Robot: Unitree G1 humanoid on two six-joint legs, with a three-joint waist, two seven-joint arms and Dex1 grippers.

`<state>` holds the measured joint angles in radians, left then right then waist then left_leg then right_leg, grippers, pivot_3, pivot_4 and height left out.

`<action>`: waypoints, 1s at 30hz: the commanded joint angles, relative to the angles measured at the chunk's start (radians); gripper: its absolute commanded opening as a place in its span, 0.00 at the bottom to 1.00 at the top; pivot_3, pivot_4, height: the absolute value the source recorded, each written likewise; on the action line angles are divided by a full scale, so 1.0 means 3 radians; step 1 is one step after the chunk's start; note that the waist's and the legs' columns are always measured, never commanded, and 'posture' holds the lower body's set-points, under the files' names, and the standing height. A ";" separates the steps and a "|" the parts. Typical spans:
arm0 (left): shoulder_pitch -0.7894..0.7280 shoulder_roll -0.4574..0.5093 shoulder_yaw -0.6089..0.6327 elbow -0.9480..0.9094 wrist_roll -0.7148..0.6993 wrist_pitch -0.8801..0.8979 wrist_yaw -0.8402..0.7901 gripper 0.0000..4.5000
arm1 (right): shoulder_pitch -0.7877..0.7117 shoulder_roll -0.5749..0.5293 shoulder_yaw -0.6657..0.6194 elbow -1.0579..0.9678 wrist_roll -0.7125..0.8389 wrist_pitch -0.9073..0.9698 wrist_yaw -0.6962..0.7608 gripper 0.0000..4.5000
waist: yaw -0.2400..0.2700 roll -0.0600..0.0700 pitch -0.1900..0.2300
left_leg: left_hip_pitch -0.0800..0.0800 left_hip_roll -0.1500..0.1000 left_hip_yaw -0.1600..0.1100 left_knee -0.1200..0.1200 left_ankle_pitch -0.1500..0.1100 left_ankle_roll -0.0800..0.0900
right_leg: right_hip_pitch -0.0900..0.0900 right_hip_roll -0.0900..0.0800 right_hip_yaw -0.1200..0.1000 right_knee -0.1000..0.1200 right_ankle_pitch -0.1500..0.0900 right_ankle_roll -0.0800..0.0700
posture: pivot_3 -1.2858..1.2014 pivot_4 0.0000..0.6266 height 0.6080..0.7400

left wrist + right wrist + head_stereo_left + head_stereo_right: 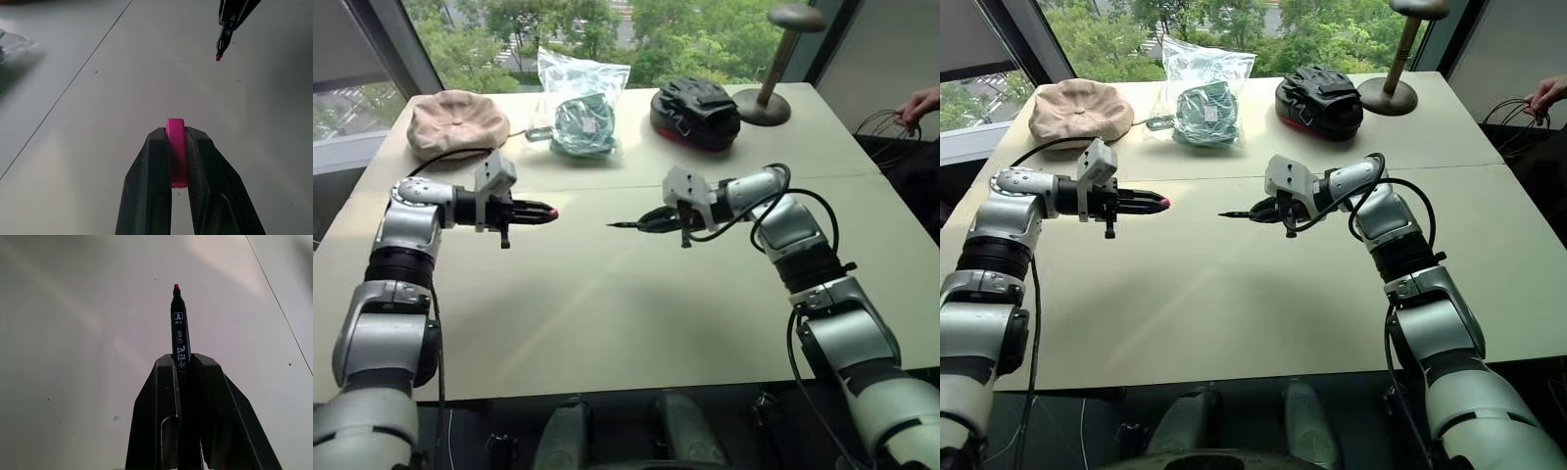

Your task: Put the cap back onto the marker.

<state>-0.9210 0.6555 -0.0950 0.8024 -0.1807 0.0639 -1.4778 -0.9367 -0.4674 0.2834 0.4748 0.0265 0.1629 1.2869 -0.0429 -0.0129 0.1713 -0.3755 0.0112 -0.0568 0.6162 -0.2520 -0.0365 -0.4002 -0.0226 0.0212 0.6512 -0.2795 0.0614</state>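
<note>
1. Gripping the cap (175,152), the left gripper (540,212) is clamped on it above the left half of the table (607,313); the bright pink end pokes out past the black fingertips (156,147).
2. Right gripper (654,220) clamped on the marker (178,328), above the table's middle; black barrel sticks out from between the fingers (210,396), bare pink tip leading.
3. Both grippers are held off the surface and point at each other, roughly level.
4. Marker tip and cap are apart, with a clear gap between them; not yet joined. In the left wrist view the marker tip (218,57) sits off to one side of the cap's line.
5. Along the far edge of the table: pink beret-like hat (457,119) at the far left corner, clear plastic bag with teal contents (580,110) beside it, black and red pouch (695,111) further right, mushroom-shaped wooden stand (773,69) near the far right corner.
6. Seam line (607,186) runs across the table behind the grippers.
7. Person's hand (920,103) at the right side beyond the table, on some cables (886,127).
</note>
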 commanded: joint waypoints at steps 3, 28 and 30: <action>-0.0134 -0.0121 -0.0029 -0.0017 0.0057 -0.0165 -0.0096 0.00 | -0.0170 0.0035 -0.0085 -0.0105 0.0084 -0.0019 0.0011 0.00 | -0.0003 0.0000 0.0000 | 0.0000 0.0000 0.0000 0.0001 0.0000 0.0000 | 0.0000 0.0000 0.0001 0.0001 0.0000 0.0000 | 0.52 0.24 1.00; -0.0081 -0.0419 -0.0010 -0.0252 0.0005 -0.0077 -0.0047 0.00 | -0.0146 0.0190 -0.0043 -0.0142 0.0124 0.0058 -0.0062 0.00 | 0.0000 0.0000 0.0000 | 0.0000 0.0006 -0.0003 0.0002 0.0000 0.0000 | 0.0000 0.0010 0.0005 0.0002 0.0000 0.0000 | 0.52 0.24 1.00; -0.0068 -0.0426 0.0018 -0.0317 -0.0054 0.0014 -0.0067 0.00 | -0.0143 0.0196 -0.0042 -0.0129 0.0119 0.0056 -0.0071 0.00 | 0.0000 0.0000 0.0000 | 0.0000 0.0006 -0.0003 0.0002 0.0000 0.0000 | 0.0000 0.0010 0.0005 0.0002 0.0000 0.0000 | 0.52 0.24 1.00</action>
<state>-0.9351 0.5347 -0.1059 0.7592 -0.1676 0.0553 -1.4931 -0.9638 -0.4200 0.2838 0.4727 0.0447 0.1894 1.2681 -0.0429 -0.0129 0.1713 -0.3755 0.0129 -0.0578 0.6169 -0.2520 -0.0365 -0.4002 -0.0194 0.0228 0.6519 -0.2795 0.0613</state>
